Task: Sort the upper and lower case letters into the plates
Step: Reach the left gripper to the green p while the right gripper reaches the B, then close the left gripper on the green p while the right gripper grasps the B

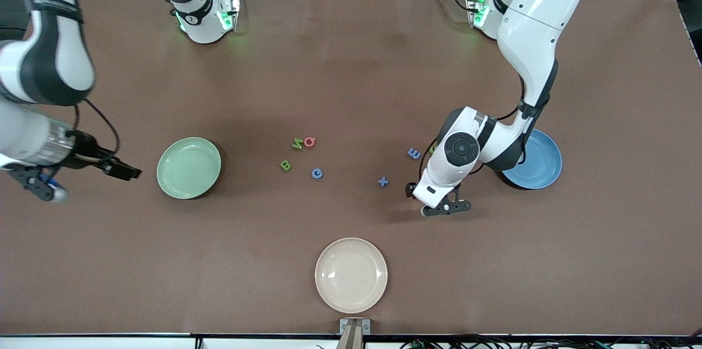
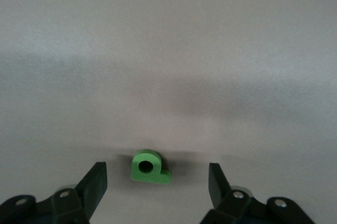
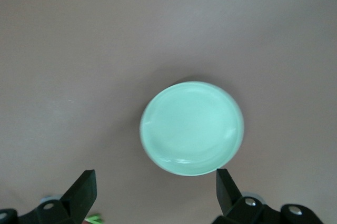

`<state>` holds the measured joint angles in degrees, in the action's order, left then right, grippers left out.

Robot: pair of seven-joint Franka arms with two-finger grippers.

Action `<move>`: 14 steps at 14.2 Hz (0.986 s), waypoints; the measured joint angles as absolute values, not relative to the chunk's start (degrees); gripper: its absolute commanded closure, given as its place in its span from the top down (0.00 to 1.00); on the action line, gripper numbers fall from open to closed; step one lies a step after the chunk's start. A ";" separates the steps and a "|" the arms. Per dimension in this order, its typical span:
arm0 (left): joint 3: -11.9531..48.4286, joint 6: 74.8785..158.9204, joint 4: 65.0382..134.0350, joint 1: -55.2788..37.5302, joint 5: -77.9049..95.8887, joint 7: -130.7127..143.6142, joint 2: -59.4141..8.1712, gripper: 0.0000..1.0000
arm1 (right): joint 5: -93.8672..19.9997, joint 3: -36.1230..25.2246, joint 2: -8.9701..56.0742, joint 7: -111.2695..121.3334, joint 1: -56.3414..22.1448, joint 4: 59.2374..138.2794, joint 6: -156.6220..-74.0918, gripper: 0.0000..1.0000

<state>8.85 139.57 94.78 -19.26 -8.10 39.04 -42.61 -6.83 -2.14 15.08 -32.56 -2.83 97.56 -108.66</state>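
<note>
My left gripper (image 1: pixel 445 209) is down at the table between the cream plate and the blue plate (image 1: pixel 543 165), which the left arm partly covers. It is open (image 2: pixel 157 172), and a small green letter p (image 2: pixel 150 167) lies between its fingers, touching neither. Near the table's middle lie a green N (image 1: pixel 297 144), a red Q (image 1: pixel 310 142), a green B (image 1: pixel 286 165) and a blue C (image 1: pixel 317 173). A blue x (image 1: pixel 383 181) and a blue e (image 1: pixel 414 153) lie closer to the left arm. My right gripper (image 1: pixel 41 185) is moving, open (image 3: pixel 155 174), beside the pale green plate (image 1: pixel 188 167).
A cream plate (image 1: pixel 351 275) sits near the table's front edge. A green bit (image 1: pixel 432 148) of another letter peeks out beside the left arm's wrist. The brown table (image 1: pixel 247 261) stretches wide around all three plates.
</note>
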 measured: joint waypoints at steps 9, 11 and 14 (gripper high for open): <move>8.83 139.66 94.79 -19.55 -9.67 39.04 -43.55 0.55 | -6.86 -1.87 22.35 -51.97 -18.90 103.39 -124.87 1.00; 8.81 139.66 94.77 -19.53 -9.68 39.04 -43.54 0.51 | -6.86 -1.89 22.71 -54.19 -20.17 106.45 -129.59 1.00; 8.77 139.66 94.71 -19.52 -9.69 39.04 -43.46 0.42 | -6.86 -1.90 23.80 -57.20 -22.37 109.39 -132.77 0.99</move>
